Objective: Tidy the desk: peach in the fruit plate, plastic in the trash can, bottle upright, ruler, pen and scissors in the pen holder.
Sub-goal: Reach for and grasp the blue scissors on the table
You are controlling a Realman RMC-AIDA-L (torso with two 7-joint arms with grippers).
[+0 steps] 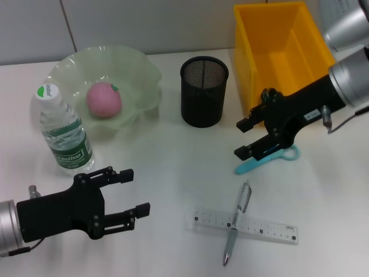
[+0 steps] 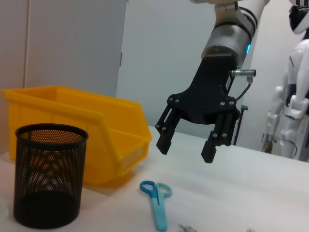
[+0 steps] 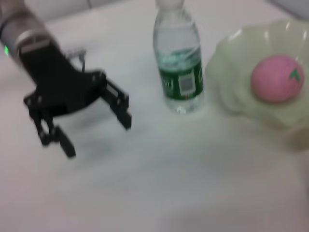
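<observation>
While the left gripper [image 1: 124,199] waits open and empty near the front, the pen [image 1: 236,222] lies crossed on the ruler [image 1: 277,229]; farther right, the right gripper [image 1: 249,138] hangs spread above the scissors [image 1: 266,160], seemingly for pickup.

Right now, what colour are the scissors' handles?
Light blue scissors, clearest in the left wrist view.

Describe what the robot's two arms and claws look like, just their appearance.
Both arms are silver-grey metal cylinders ending in matte black claws. Each claw, left claw and right claw, has a black angular body with two fingers built from bolted linkage bars. A small silver connector with a thin dark cable sticks out near each wrist. The right one carries a small white label, and a blue light shows on its wrist.
</observation>
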